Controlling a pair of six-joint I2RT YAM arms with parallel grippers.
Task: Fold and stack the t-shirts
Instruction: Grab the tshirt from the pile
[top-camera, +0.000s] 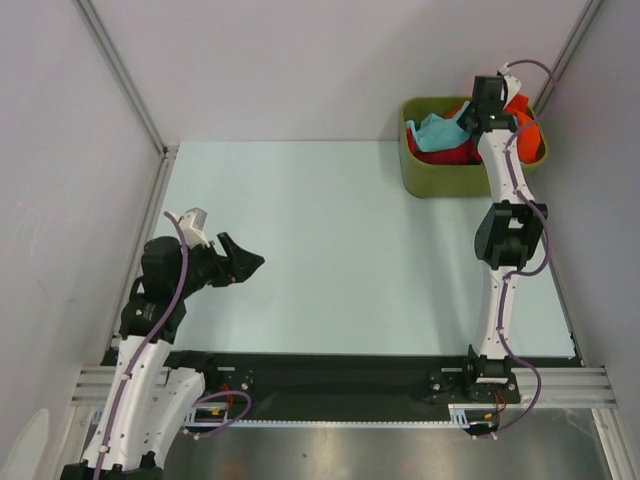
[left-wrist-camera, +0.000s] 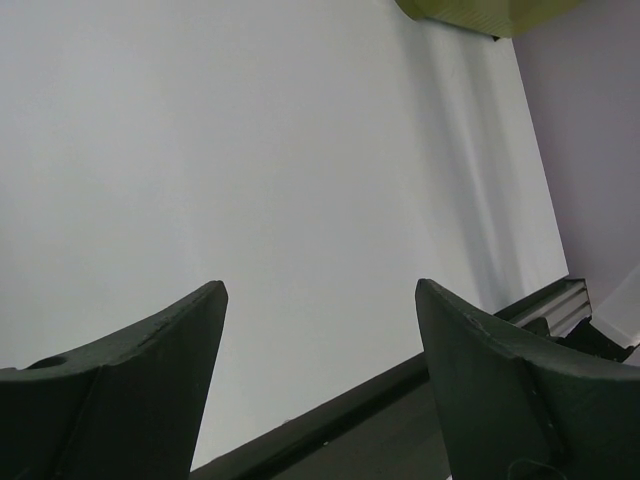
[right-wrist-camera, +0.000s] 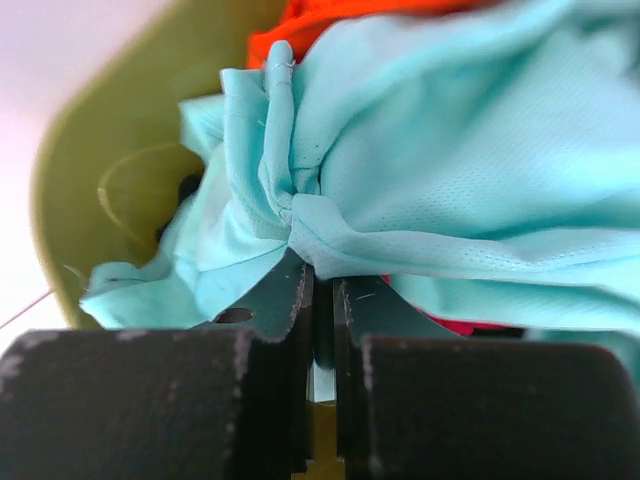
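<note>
Jaws of the right gripper (right-wrist-camera: 322, 275) are being held together on a bunched fold of the teal t-shirt (right-wrist-camera: 450, 150). This shirt is lying crumpled on top of the pile inside the olive bin (right-wrist-camera: 90, 170), at the far right corner of the bench (top-camera: 330, 240). Jaws of the left gripper (left-wrist-camera: 320, 290) are standing wide apart over bare bench, near its own base, with nothing between them.

Only a thin pinch of cloth is being gripped, so it is judged that the fold could slip free once the shirt's weight is being lifted. The teal cloth is being draped over the orange t-shirt (top-camera: 528, 130) and the magenta-red t-shirt (top-camera: 445, 155), so either could be dragged up with it and spilled over the rim. A snag on the rim could also tug the bin.

The teal shirt is showing as thin, finely meshed fabric, slack and deeply creased, gathered into ridges at the grip. No collar or sleeve can be made out, so spreading it flat is expected to be awkward.
</note>
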